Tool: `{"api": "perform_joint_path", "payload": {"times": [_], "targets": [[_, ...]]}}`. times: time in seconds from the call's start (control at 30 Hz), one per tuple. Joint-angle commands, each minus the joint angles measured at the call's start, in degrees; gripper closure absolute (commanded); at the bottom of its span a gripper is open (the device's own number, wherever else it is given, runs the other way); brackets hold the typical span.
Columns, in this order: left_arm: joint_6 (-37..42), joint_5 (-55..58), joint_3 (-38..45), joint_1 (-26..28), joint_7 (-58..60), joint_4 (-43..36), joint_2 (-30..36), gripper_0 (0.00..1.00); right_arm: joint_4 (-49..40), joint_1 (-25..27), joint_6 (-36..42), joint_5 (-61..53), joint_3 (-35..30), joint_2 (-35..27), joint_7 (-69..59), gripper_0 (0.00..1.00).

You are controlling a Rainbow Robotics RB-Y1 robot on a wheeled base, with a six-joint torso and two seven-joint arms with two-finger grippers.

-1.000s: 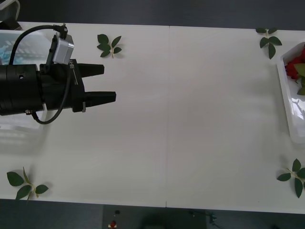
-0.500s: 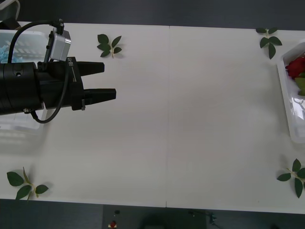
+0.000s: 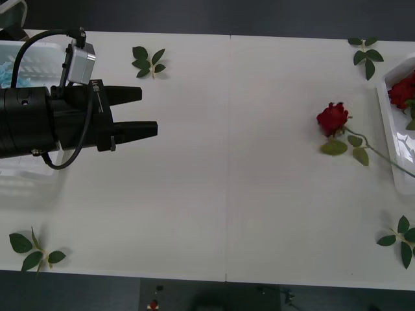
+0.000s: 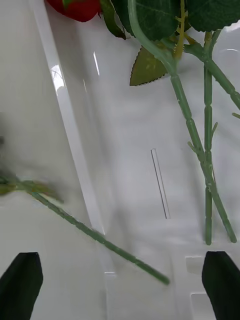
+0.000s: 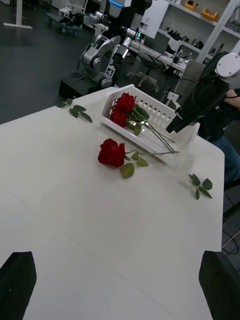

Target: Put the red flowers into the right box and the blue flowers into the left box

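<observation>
**Meanwhile: one rose on the table, its stem across the tray rim**

Leftmost in the front view sits the left box (image 3: 26, 55), its slotted white wall partly behind the black left arm, with a scrap of pale blue flowers (image 3: 5, 70) showing inside. The left gripper (image 3: 135, 111) hovers over the table (image 3: 227, 194) just beside that basket, pointing toward the middle, its two black fingers spread apart with nothing between them. A leaf sprig (image 3: 148, 62) lies near the far edge beyond the fingertips, and another (image 3: 34, 249) near the front left corner.

Past the bare centre, a red rose (image 3: 332, 118) lies on the table near the right box (image 3: 389, 129); its bloom points toward the middle and its stem runs back over the tray's smooth rim. The left wrist view shows the same rose (image 5: 112, 152) just beside the tray (image 5: 150, 125), in which two more red blooms (image 5: 121, 109) lie.

In the right wrist view, the right gripper (image 4: 120, 285) hangs over the tray's rim (image 4: 75, 150), fingers wide apart and empty, with the stem (image 4: 95, 235) crossing the rim below it and three other stems (image 4: 205, 165) lying inside. More leaf sprigs (image 3: 366, 55) lie at the right-hand corners.
</observation>
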Motion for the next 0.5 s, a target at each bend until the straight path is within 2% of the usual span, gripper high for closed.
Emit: {"api": "perform_joint_path", "payload": {"times": [0.03,0.5], "targets": [[-0.2,0.3,-0.4,0.8,-1.6,-1.5,1.4,0.05,-0.8,-1.0,0.6,-1.1,-0.3,-1.3,0.7,0.0],[-0.2,0.3,-0.4,0.8,-1.6,-1.5,1.4,0.05,-6.4,-1.0,6.4,-10.9,-1.4,-1.3,4.0,0.0]]}}
